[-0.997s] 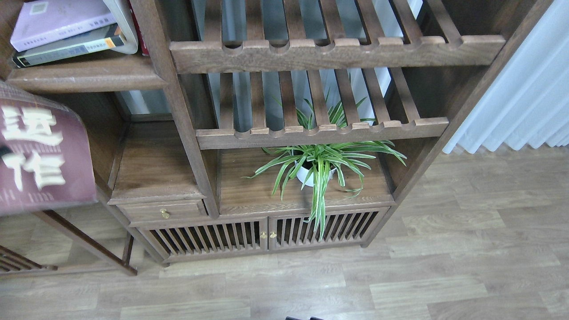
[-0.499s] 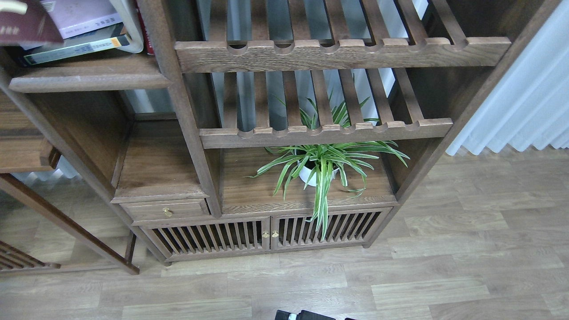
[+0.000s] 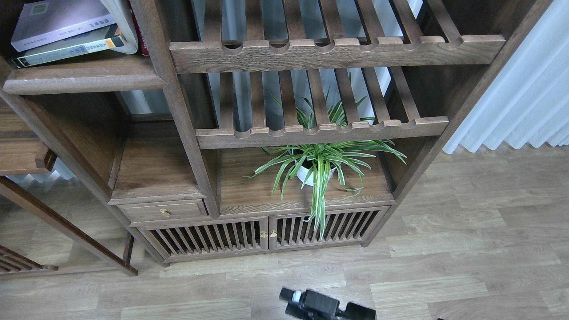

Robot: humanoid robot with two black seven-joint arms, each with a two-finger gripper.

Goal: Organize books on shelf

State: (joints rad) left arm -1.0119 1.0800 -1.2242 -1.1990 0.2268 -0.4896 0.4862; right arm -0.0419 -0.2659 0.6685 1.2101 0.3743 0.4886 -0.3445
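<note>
The thick white and pale lavender book [image 3: 60,20] lies flat on top of the grey-black book with a yellow-green panel [image 3: 66,48]. Both rest at the top left on the flat dark-brown plank shelf [image 3: 84,79] with a rounded front edge. The dark maroon book is out of view. A black part of one of my arms [image 3: 326,306] pokes in at the bottom edge over the floor. I take it for my right gripper, but its fingers cannot be told apart. My left gripper is not in view.
A curved white page edge [image 3: 121,24] and a red sliver [image 3: 138,33] sit beside the books against the upright post [image 3: 178,111]. Two slatted racks [image 3: 320,53] fill the middle. A potted spider plant [image 3: 318,166] stands below, above slatted cabinet doors [image 3: 266,233].
The maroom book rose from the left edge to the top left corner and has now left the view. The black arm part has come further up from the bottom edge.
</note>
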